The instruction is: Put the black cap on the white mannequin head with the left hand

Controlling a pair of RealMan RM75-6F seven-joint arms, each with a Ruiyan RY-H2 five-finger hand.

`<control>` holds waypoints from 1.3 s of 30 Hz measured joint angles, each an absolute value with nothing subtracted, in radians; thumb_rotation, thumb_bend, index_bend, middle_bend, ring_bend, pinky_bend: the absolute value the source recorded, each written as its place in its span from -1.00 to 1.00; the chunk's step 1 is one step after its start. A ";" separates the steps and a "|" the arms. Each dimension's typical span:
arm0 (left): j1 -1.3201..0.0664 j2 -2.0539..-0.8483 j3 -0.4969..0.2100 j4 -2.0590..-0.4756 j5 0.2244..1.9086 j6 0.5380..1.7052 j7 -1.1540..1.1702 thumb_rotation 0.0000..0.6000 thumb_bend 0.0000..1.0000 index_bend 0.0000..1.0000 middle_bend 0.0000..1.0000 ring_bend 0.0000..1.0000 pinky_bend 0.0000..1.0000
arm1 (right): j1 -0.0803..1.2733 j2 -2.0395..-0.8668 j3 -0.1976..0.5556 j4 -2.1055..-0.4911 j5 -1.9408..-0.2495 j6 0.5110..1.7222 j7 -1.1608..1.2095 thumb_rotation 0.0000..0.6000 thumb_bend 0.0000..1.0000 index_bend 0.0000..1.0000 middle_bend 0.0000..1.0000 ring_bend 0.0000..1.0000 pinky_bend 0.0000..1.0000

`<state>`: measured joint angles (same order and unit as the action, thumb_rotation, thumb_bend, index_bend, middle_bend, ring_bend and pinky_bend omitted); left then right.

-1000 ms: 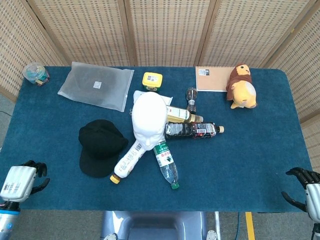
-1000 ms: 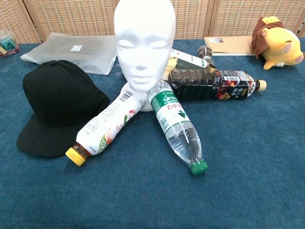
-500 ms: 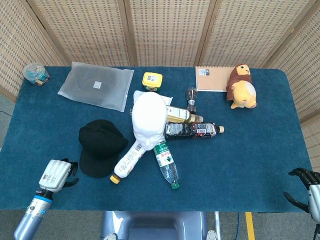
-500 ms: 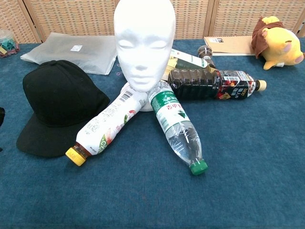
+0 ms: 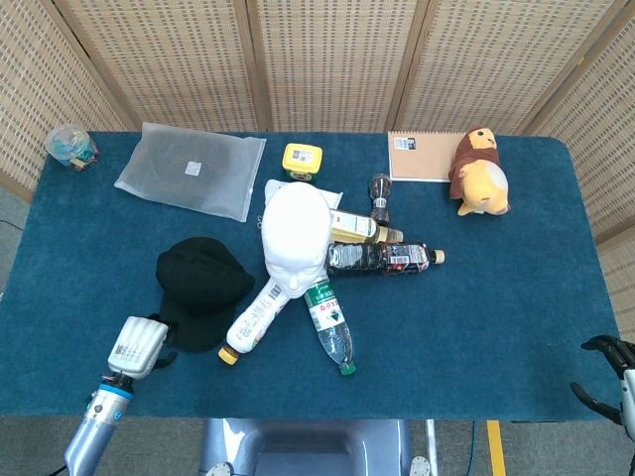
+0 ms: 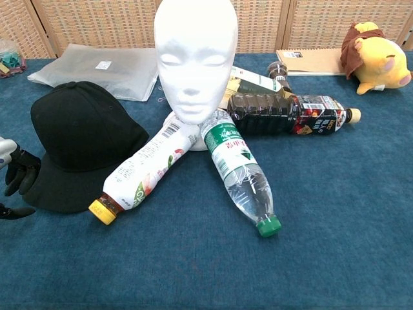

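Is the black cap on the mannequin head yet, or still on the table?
Still on the table: the black cap lies flat beside the bare mannequin head.

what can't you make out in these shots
- Left hand: chest view cuts it at the left edge; in head view its white back hides the fingers, so contact with the cap is unclear.
- Right hand: cut by head view's right edge.
- Jar contents: too small.
- Dark bottle label: unreadable.

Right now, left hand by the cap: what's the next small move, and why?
Probably ease the left hand a little further in and close on the brim of the black cap. Its fingers sit at the brim's near edge holding nothing, the cap lies flat beside the white mannequin head, and nothing blocks that edge.
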<state>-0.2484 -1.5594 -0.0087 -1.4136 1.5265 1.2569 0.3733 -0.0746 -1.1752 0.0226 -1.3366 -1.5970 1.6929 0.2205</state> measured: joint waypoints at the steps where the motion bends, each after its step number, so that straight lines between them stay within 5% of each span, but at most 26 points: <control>1: -0.249 -1.564 -0.009 -1.411 1.526 1.258 0.374 1.00 -0.71 0.34 0.46 0.10 0.47 | -0.076 -1.175 0.023 -1.335 -1.596 1.694 0.222 1.00 -0.65 -0.26 -0.33 -0.32 -0.41; 39: -0.268 -1.705 -0.015 -1.288 1.494 1.285 0.367 1.00 -0.68 0.34 0.46 0.10 0.47 | -0.086 -1.184 0.039 -1.287 -1.561 1.676 0.272 1.00 -0.65 -0.26 -0.33 -0.32 -0.41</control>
<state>-0.2680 -1.7047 -0.0154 -1.2877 1.4936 1.2846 0.3669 -0.0864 -1.1838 0.0385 -1.2872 -1.5607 1.6762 0.2717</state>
